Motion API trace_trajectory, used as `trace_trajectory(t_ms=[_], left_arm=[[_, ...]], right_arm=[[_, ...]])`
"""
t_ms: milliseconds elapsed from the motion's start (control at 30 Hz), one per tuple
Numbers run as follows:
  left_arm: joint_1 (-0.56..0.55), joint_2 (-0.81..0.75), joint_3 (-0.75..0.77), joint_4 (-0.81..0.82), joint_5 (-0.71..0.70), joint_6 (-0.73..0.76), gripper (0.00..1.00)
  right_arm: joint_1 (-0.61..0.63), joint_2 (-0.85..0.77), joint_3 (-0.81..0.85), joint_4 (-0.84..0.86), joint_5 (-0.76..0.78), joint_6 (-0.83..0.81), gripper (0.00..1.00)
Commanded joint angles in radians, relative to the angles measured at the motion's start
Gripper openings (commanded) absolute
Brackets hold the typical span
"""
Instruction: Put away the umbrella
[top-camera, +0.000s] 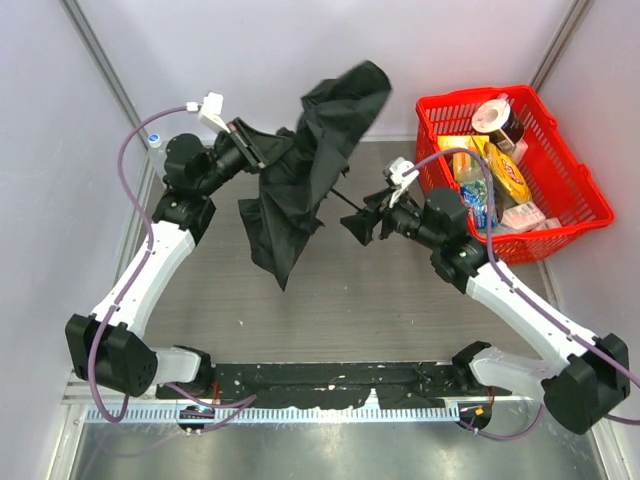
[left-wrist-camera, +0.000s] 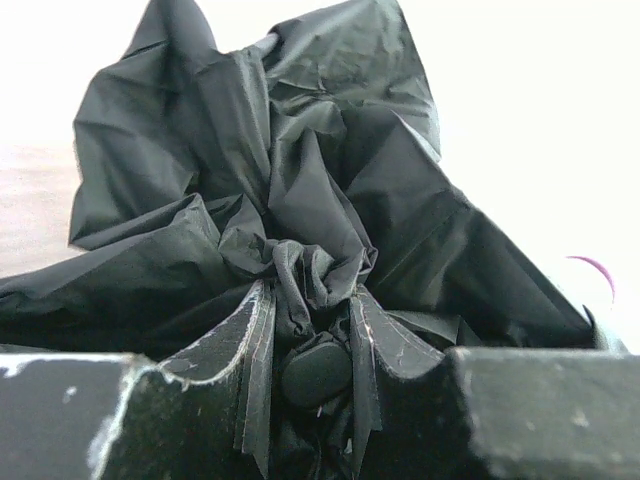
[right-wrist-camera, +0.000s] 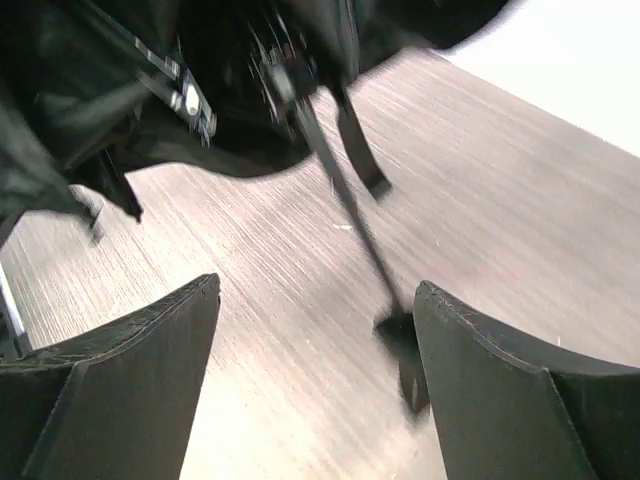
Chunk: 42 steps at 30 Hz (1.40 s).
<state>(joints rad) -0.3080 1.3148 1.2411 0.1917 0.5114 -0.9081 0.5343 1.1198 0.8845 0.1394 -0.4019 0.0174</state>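
Observation:
The black umbrella (top-camera: 315, 150) hangs half-folded above the back of the table, its crumpled canopy drooping to a point at the lower left. My left gripper (top-camera: 260, 155) holds its left side. In the left wrist view the gripper (left-wrist-camera: 315, 345) is shut on bunched umbrella (left-wrist-camera: 300, 190) fabric and a rounded black knob. My right gripper (top-camera: 354, 228) stands open just right of the canopy, apart from it. In the right wrist view a thin umbrella rod (right-wrist-camera: 345, 195) runs down to a black end beside the right finger (right-wrist-camera: 500, 390), and the gripper (right-wrist-camera: 315, 300) holds nothing.
A red basket (top-camera: 590, 205) with several grocery items stands at the back right, right behind the right arm. The brown tabletop (top-camera: 380, 320) lies below the umbrella. Pale walls and metal rails close in the left and right sides.

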Motion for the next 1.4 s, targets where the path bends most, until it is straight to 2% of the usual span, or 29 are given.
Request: trace_trajectory(t_ms=[0, 67, 133, 167, 233, 333, 400, 500, 633, 800, 867, 933, 967, 1000, 1033, 1133, 1200, 1333, 1367], left_arm=[[0.056, -0.089, -0.006, 0.138, -0.181, 0.107, 0.00], [0.055, -0.118, -0.031, 0.156, -0.259, 0.159, 0.00], [0.055, -0.137, -0.055, 0.178, -0.324, 0.193, 0.00], [0.055, -0.143, -0.063, 0.186, -0.350, 0.208, 0.00], [0.055, -0.149, -0.074, 0.193, -0.405, 0.236, 0.00], [0.055, -0.150, -0.072, 0.184, -0.441, 0.279, 0.00], [0.055, -0.155, -0.069, 0.177, -0.454, 0.305, 0.00], [0.055, -0.166, -0.068, 0.158, -0.490, 0.353, 0.00], [0.055, -0.180, -0.063, 0.137, -0.502, 0.393, 0.00], [0.055, -0.192, -0.063, 0.135, -0.501, 0.387, 0.00], [0.053, -0.198, -0.069, 0.135, -0.502, 0.379, 0.00], [0.052, -0.204, -0.072, 0.135, -0.504, 0.373, 0.00], [0.053, -0.204, -0.072, 0.134, -0.502, 0.371, 0.00], [0.053, -0.207, -0.071, 0.127, -0.502, 0.367, 0.00], [0.053, -0.207, -0.068, 0.111, -0.502, 0.348, 0.00], [0.053, -0.195, -0.065, 0.091, -0.562, 0.275, 0.00], [0.055, -0.174, -0.078, 0.127, -0.570, 0.206, 0.00], [0.056, -0.121, -0.092, 0.219, -0.583, 0.037, 0.00], [0.056, -0.112, -0.092, 0.241, -0.585, -0.007, 0.00]], right_arm=[[0.003, -0.098, -0.010, -0.133, 0.237, 0.193, 0.83], [0.007, -0.133, 0.014, -0.208, 0.230, 0.266, 0.82], [0.038, -0.167, 0.053, -0.166, 0.204, 0.386, 0.76], [0.093, -0.170, 0.071, -0.146, 0.207, 0.450, 0.75], [0.174, -0.140, 0.154, -0.072, 0.250, 0.544, 0.74], [0.228, -0.019, 0.345, -0.116, 0.291, 0.670, 0.69], [0.262, 0.018, 0.407, -0.133, 0.352, 0.758, 0.65], [0.289, 0.026, 0.412, -0.150, 0.437, 0.791, 0.63], [0.311, 0.046, 0.409, -0.098, 0.430, 0.809, 0.58], [0.323, 0.103, 0.459, -0.158, 0.479, 0.751, 0.56], [0.326, 0.124, 0.481, -0.164, 0.476, 0.734, 0.52], [0.326, 0.146, 0.498, -0.175, 0.475, 0.716, 0.44], [0.326, 0.147, 0.492, -0.170, 0.472, 0.714, 0.28], [0.326, 0.143, 0.485, -0.167, 0.466, 0.701, 0.19], [0.326, 0.140, 0.475, -0.156, 0.442, 0.694, 0.01], [0.328, 0.108, 0.432, -0.072, 0.264, 0.664, 0.01], [0.326, 0.084, 0.339, 0.021, 0.166, 0.703, 0.01], [0.331, 0.097, 0.211, 0.328, 0.008, 0.900, 0.01], [0.337, 0.103, 0.197, 0.356, -0.004, 0.927, 0.01]])
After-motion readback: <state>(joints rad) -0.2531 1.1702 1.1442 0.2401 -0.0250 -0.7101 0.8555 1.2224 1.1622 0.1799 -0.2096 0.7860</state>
